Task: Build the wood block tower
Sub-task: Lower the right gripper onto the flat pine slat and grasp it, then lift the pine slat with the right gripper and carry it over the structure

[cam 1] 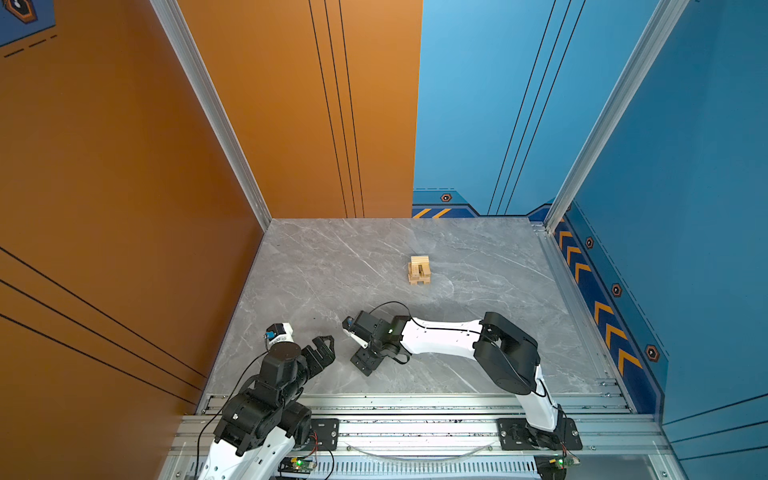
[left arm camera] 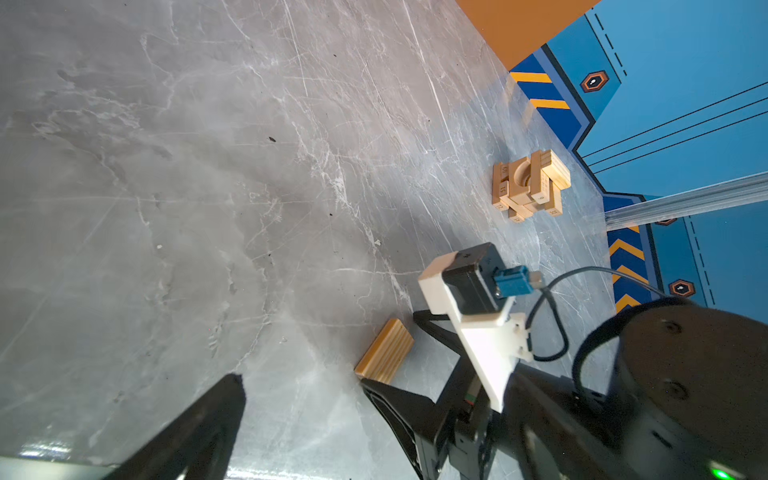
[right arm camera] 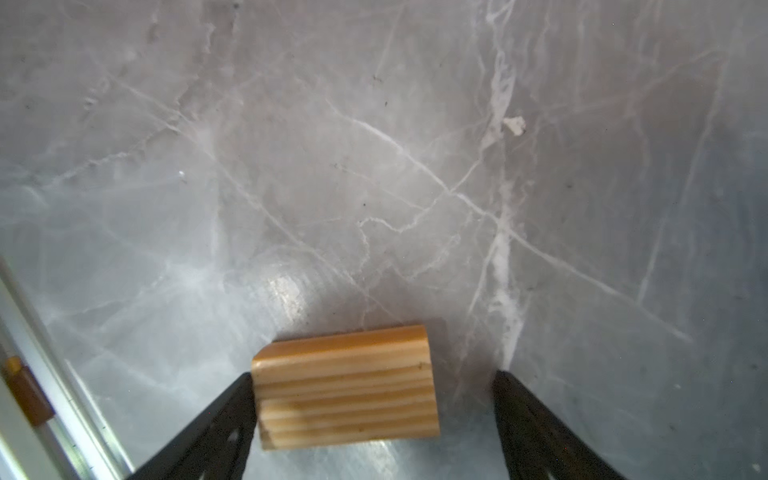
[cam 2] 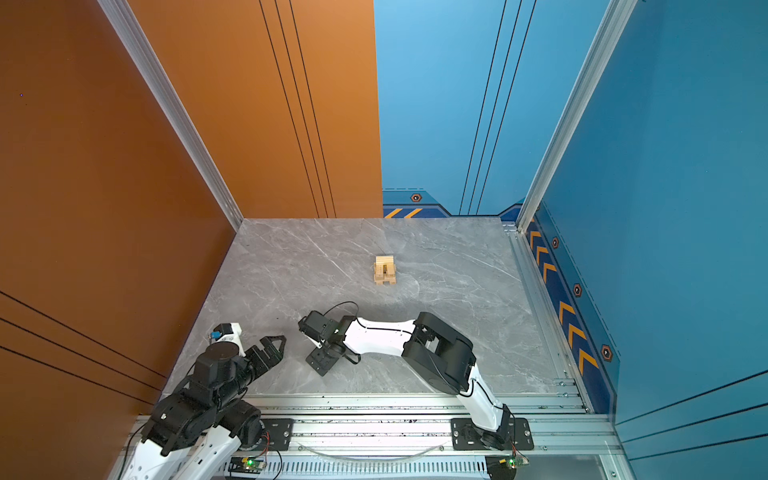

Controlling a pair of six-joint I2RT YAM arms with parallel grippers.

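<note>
**Grey marble top boxed in by orange and blue walls**

A grey marble-patterned tabletop [cam 1: 332, 270] with white veins fills the work area. An orange wall [cam 1: 104, 166] closes the left side and the left half of the far side. A blue wall [cam 1: 706, 208] closes the right side and the rest of the far side. Aluminium posts [cam 1: 214, 112] rise at both far corners. A dark blue band with orange chevrons [cam 1: 602, 316] and hexagon badges [cam 1: 616, 289] runs along the foot of the blue wall. Slotted aluminium rails [cam 1: 415, 432] cross the near edge. A small white fleck [right arm camera: 514, 124] lies on the marble in the right wrist view.
</note>
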